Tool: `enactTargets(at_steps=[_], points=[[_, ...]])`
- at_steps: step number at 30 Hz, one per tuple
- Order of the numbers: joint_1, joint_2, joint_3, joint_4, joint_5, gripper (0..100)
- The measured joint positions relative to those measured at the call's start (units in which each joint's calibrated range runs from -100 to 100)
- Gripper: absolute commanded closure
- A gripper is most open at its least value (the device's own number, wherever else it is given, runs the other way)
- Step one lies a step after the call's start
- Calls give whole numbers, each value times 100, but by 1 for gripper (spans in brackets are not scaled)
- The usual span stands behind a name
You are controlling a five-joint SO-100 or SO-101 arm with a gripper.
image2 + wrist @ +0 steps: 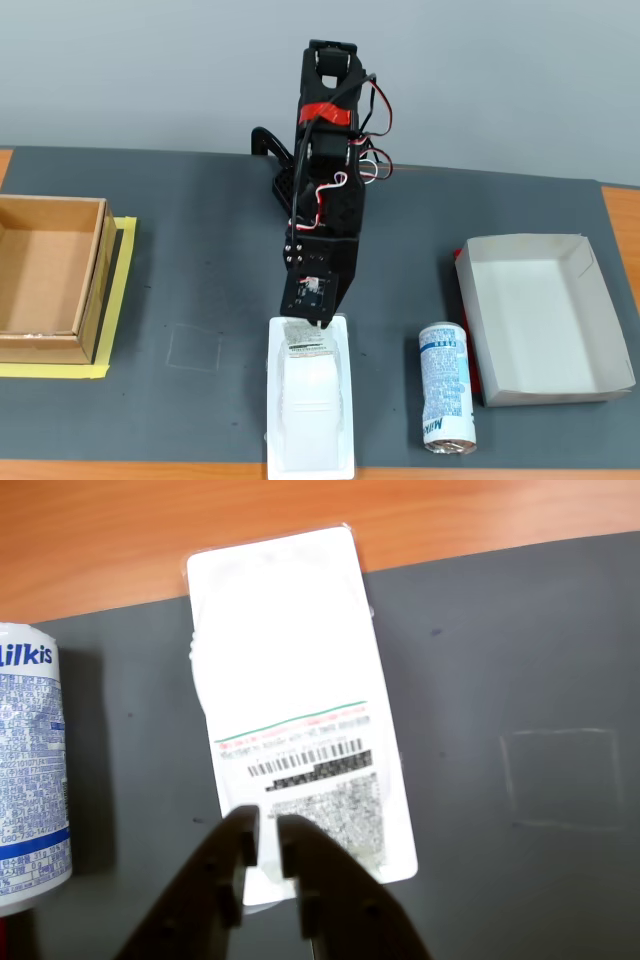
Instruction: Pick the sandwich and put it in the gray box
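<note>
The sandwich (290,670) is a flat white wrapped package with a printed label at its near end. It lies flat on the dark mat, its far end over the wooden table edge. In the fixed view it (310,405) lies at the front centre. My gripper (268,830) hovers over the label end with its jaws almost together, only a narrow slit between them, and nothing is held; it also shows in the fixed view (317,322). The gray box (590,385), a shallow pale tray, stands empty at the right.
A white-and-blue can (446,400) lies between the sandwich and the tray; in the wrist view the can (30,770) is at the left. A deeper brown cardboard box (45,275) stands on yellow tape at the left. A chalk square (193,347) is drawn on the mat.
</note>
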Motion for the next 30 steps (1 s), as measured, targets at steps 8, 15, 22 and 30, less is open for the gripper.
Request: enactTargets(at_steps=[8, 15, 22, 30], points=[[0, 850, -611, 0, 0, 98], [0, 1054, -970, 0, 29, 94], [-96, 1054, -970, 0, 171, 68], [-383, 1105, -970, 0, 342, 63]])
